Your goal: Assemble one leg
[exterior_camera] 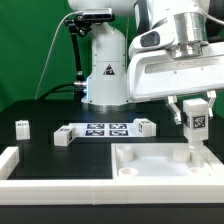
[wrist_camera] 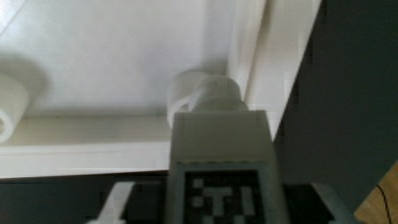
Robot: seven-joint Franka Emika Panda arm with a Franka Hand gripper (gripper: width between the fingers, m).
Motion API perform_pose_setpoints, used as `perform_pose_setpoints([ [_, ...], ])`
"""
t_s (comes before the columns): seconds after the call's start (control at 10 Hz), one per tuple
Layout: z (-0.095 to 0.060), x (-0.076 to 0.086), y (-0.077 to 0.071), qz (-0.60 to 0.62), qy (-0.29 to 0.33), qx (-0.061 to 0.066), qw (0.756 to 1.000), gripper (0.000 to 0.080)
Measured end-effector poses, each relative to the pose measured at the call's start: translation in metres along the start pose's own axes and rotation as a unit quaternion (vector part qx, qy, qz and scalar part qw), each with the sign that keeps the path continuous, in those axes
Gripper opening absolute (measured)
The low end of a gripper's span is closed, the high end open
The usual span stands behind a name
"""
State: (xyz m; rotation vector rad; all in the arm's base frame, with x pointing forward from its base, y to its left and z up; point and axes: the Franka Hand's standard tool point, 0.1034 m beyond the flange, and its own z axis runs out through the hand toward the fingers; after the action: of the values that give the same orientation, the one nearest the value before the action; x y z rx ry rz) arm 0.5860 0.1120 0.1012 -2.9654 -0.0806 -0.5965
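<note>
Toward the table's near right corner in the exterior view lies the large white tray-like piece (exterior_camera: 150, 170), with one of its recessed corners directly beneath the gripper (exterior_camera: 195, 121). The gripper is clenched on the leg (exterior_camera: 194, 134), which hangs upright below the fingers, its long axis vertical and its tagged face outward. The leg's narrow lower tip (wrist_camera: 199, 92) sits at that recess, though contact cannot be told, so the next move probably runs straight down this axis.

black table (exterior_camera: 40, 150), marker board (exterior_camera: 104, 128), tray (exterior_camera: 124, 153), loose leg (exterior_camera: 22, 126)
</note>
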Motion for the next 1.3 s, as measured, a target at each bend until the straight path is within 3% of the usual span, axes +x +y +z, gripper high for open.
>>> perform_pose_setpoints([
  [1.0,0.001,0.001,0.001,-0.004,0.000,0.000,1.000,0.0288],
  [1.3,0.015,0.013,0.016,-0.030,0.000,-0.004,1.000,0.0288],
])
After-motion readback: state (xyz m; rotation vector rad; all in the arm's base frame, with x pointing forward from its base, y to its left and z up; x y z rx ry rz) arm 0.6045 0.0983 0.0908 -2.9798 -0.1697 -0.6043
